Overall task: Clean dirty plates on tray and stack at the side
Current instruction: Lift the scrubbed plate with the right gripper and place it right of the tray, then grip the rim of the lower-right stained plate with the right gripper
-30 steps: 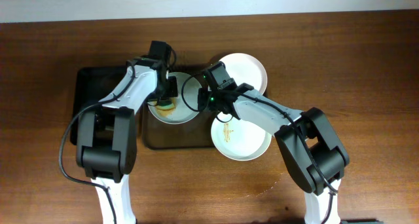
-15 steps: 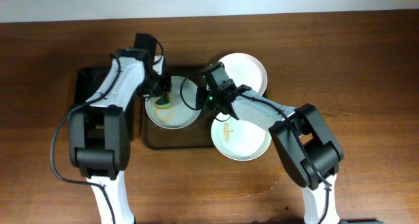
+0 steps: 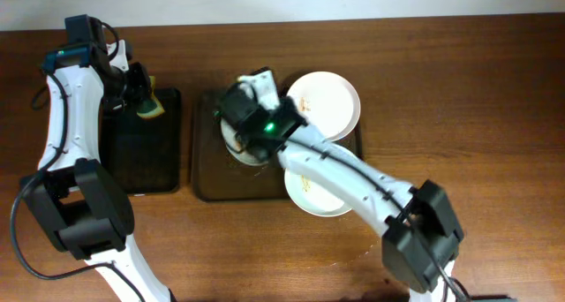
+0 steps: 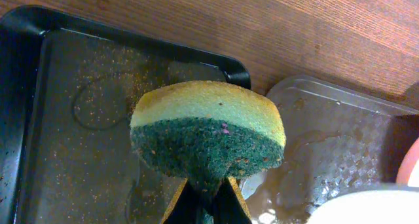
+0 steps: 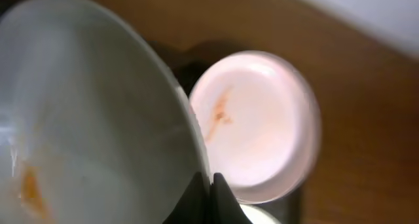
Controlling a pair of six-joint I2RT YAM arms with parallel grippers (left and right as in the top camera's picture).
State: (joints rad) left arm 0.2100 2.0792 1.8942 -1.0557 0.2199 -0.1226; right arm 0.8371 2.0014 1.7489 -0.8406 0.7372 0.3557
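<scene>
My left gripper is shut on a yellow and green sponge and holds it above the small black tray. In the left wrist view the sponge fills the middle, above the fingers. My right gripper is shut on the rim of a smeared white plate at the left of the dark brown tray. That plate is tilted in the right wrist view, gripped at the fingertips. A second smeared plate lies at the tray's back right. A third overhangs its front edge.
The black tray is speckled with crumbs and lies just left of the brown tray. Bare wooden table surrounds both trays. The right arm stretches across the brown tray and over the front plate.
My left arm has swung left with the sponge, from the plate on the brown tray to above the black tray. My right gripper has risen and closed on that plate's rim.
</scene>
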